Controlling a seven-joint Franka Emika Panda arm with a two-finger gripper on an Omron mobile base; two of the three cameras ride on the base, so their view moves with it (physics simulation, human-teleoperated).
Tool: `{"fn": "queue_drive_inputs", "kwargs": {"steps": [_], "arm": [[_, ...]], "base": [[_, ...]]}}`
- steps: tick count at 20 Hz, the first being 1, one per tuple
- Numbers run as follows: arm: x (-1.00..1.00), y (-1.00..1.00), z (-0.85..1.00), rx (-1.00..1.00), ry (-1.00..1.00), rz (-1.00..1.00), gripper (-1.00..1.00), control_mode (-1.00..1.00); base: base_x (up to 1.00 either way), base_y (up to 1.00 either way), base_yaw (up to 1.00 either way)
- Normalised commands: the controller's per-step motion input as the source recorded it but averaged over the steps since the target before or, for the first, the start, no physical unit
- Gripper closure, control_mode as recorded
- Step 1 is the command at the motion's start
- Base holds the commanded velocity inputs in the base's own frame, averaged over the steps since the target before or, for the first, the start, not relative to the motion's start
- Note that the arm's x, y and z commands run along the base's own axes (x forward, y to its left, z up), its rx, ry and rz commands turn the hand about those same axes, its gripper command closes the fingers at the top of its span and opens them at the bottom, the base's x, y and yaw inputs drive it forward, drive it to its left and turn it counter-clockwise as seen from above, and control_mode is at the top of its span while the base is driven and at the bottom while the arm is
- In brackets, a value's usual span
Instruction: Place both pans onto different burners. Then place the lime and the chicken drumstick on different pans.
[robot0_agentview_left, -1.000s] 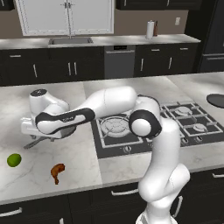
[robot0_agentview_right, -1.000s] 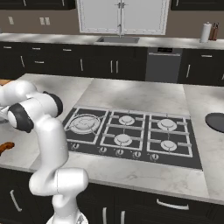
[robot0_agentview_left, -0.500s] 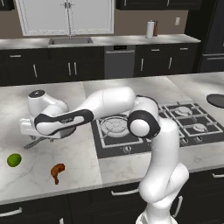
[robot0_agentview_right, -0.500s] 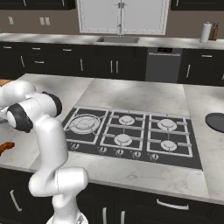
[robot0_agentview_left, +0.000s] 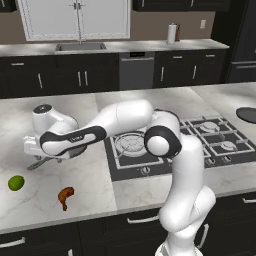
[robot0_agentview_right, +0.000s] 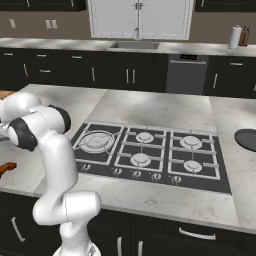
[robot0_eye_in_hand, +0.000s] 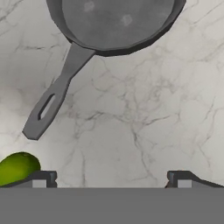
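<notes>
Your gripper (robot0_eye_in_hand: 109, 177) hangs with jaws wide and empty above the marble counter (robot0_eye_in_hand: 144, 122). The grey pan (robot0_eye_in_hand: 116, 22) lies ahead of the fingertips, toward the top of the hand view; its long handle (robot0_eye_in_hand: 54, 98) runs back toward you, slanting to the left fingertip. Count two pans, the darker one (robot0_agentview_right: 247, 139) far off past the cooktop (robot0_agentview_right: 150, 155), one lime (robot0_agentview_left: 16, 183) beside the left fingertip, one drumstick (robot0_agentview_left: 65, 196), and five burners.

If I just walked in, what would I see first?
The big white arm stretches left over the marble counter, its open gripper pointing down near the grey pan. Close by lie a bright green lime and an orange-brown chicken drumstick.
</notes>
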Motion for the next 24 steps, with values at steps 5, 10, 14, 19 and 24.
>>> {"fn": "queue_drive_inputs", "kwargs": {"steps": [5,10,14,19,24], "arm": [[0.06,0.0,-0.12,0.0,0.0,0.0,-1.0,-1.0],[0.03,0.0,-0.1,0.0,0.0,0.0,-1.0,-1.0],[0.03,0.0,-0.1,0.0,0.0,0.0,-1.0,-1.0],[0.0,0.0,-0.1,0.0,0.0,0.0,-1.0,-1.0],[0.0,0.0,-0.1,0.0,0.0,0.0,-1.0,-1.0]], "base": [[0.0,0.0,0.0],[0.0,0.0,0.0],[0.0,0.0,0.0],[0.0,0.0,0.0],[0.0,0.0,0.0]]}}
